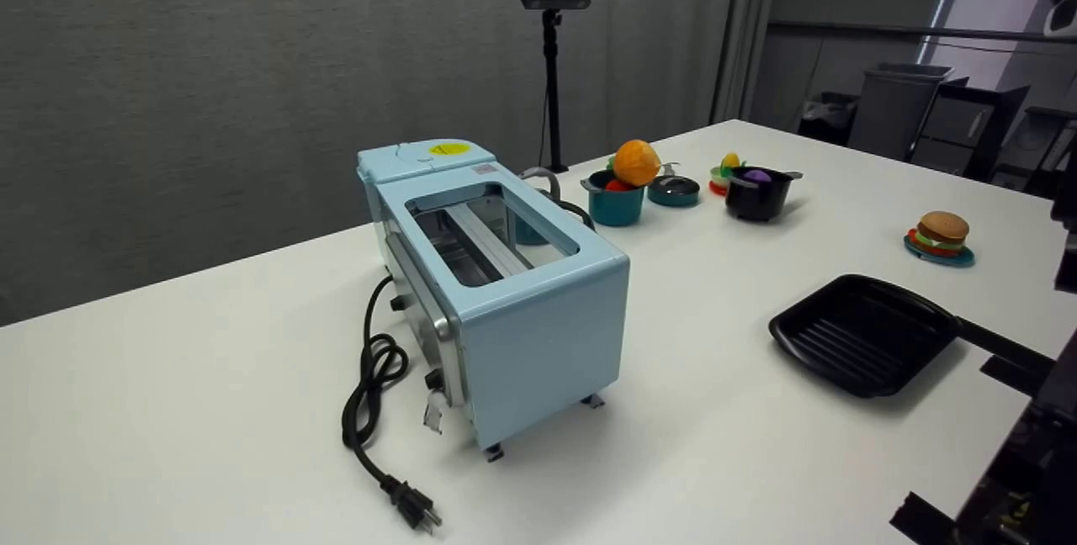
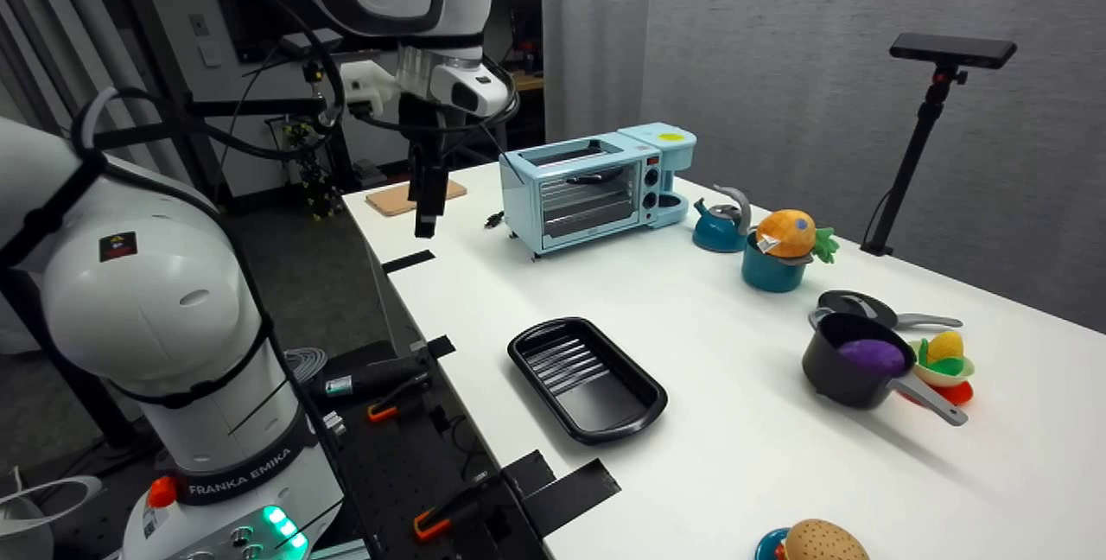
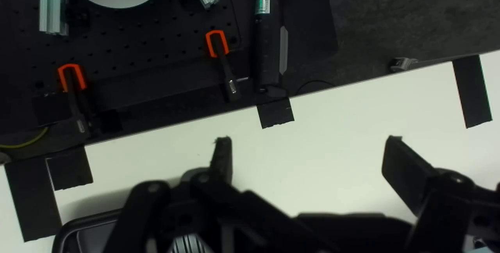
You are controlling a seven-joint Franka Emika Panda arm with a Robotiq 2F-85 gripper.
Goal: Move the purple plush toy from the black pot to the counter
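One soft, roundish, dark-purple plush toy (image 2: 871,356) sits inside the small, deep, round black pot (image 2: 842,388), as both exterior views show, so I take the task to be at its opening step: getting to the toy, with no grasp made. The black two-fingered gripper (image 3: 308,143) hangs well apart from the pot, above the large, smooth white counter (image 2: 726,361) near its long straight edge; its jaws stand wide apart with nothing held. The next move likely calls for a swing across, over the flat, black, ridged grill pan (image 2: 590,382) or around it, then lining up above the pot's mouth. From there the jaws should go down inside the rim, on either side of the toy, and squeeze gently before a straight lift and a release onto bare counter.
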